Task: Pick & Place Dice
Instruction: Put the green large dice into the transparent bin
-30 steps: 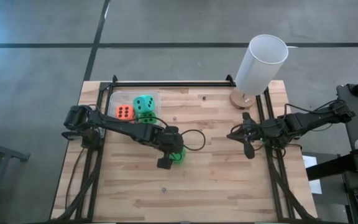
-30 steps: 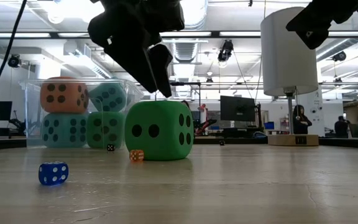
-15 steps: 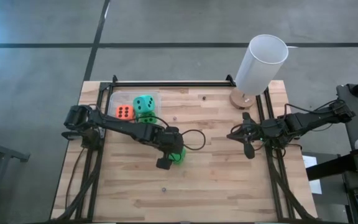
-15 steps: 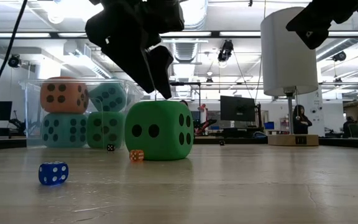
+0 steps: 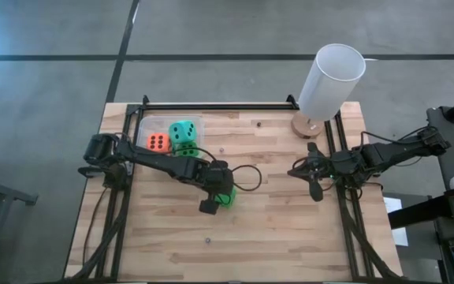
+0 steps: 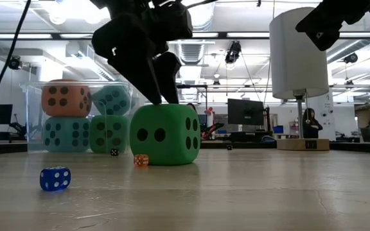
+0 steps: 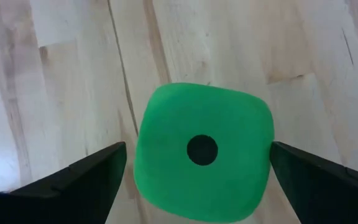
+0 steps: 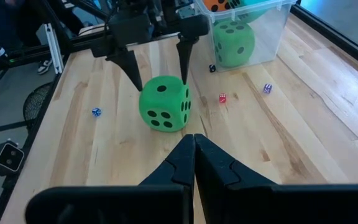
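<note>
One bright green die (image 5: 227,197) (image 7: 204,152) sits flat on the wooden table near its middle. My left gripper (image 8: 159,82) hangs open over it, pointing steeply down. Its two fingers (image 7: 86,174) stand on either side of the die's top with a gap to each side. An orange die (image 5: 158,142), a teal die (image 5: 184,130) and a green die (image 8: 234,42) lie stacked in the clear tub (image 5: 144,126) at the far left. My right gripper (image 8: 194,140) is shut and hovers over the table's right half, holding nothing.
A tall white cylinder (image 5: 331,79) stands on a wooden base at the far right corner. Tiny dice lie scattered on the table: a blue one (image 6: 55,178), an orange one (image 6: 141,160), a purple one (image 8: 266,89). Black frame rails run along the left, right and far edges.
</note>
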Controlling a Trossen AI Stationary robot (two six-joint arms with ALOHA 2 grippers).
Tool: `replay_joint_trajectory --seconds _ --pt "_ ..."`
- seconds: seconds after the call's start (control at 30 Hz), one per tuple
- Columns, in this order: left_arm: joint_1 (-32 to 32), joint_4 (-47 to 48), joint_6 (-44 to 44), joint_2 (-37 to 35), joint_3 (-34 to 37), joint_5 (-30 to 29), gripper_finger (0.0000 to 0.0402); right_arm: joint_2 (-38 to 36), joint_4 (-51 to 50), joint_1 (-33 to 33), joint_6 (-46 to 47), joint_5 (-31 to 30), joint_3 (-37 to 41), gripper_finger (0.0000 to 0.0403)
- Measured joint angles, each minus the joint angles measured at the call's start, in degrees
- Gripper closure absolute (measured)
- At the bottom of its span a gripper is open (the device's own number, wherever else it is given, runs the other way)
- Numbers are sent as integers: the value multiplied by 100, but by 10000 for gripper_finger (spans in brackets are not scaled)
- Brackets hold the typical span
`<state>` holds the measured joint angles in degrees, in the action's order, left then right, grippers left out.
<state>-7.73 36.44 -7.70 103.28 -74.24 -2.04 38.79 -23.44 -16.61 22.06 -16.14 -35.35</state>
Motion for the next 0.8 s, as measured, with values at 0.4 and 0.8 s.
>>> replay_joint_trajectory --seconds 0.4,0.8 --pt "70 -211 153 0 188 188 2 0 1 1 0 0 0 394" --pt "79 -364 216 -9 343 225 2 0 0 -1 -2 0 0 394"
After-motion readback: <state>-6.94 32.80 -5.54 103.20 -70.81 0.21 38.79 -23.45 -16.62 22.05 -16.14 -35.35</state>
